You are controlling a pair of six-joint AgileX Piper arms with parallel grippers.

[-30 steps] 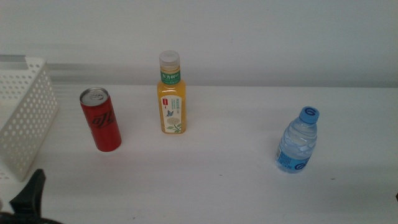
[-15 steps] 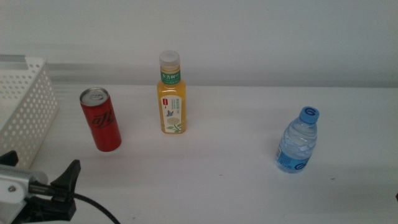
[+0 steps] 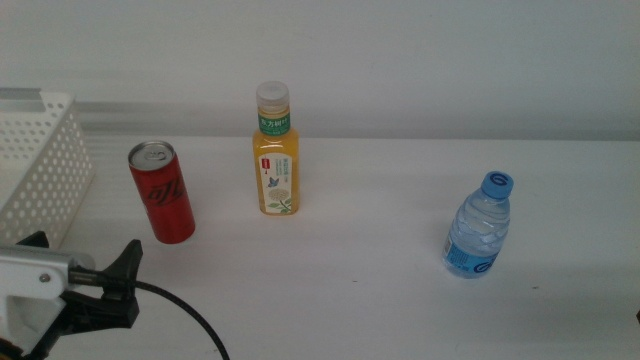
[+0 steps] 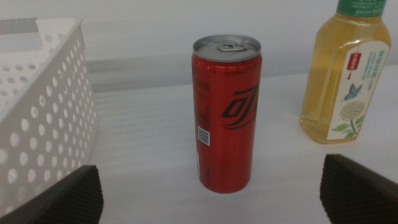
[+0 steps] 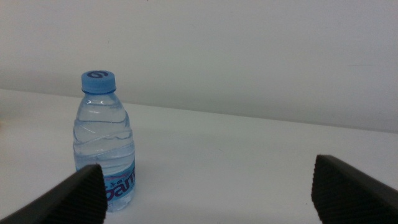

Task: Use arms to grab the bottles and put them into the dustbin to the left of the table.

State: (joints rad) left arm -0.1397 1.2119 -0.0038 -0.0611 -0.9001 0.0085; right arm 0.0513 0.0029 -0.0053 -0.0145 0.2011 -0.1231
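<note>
A red soda can [image 3: 161, 193] stood upright on the white desk [image 3: 360, 280], its pull-tab top unopened, with a yellow juice bottle [image 3: 275, 154] upright just to its right and a little farther back. The juice bottle carried a white cap and a green neck label. Well apart from both, on the right side of the desk, a small clear water bottle [image 3: 480, 226] with a blue cap and blue label also stood upright. None of the three touched another or was held.

At the far left edge, a white perforated basket [image 3: 40, 175] sat with its holed wall facing the can; the two stood near each other but apart.

The left gripper [image 3: 85, 285] reached in from the near left corner, a black cable [image 3: 190, 320] curling away behind it, its tips pointing toward the can from the near side and short of it. In the left wrist view its jaws stood wide open and empty, with the can [image 4: 225, 112] framed between them, the basket [image 4: 43, 106] on one side and the juice bottle [image 4: 345, 71] on the other.

The right gripper [image 5: 205, 186] was out of the overhead view; its own camera showed the jaws spread wide, holding nothing, with the water bottle [image 5: 104, 143] standing ahead of one jaw on the desk [image 5: 236, 162].
</note>
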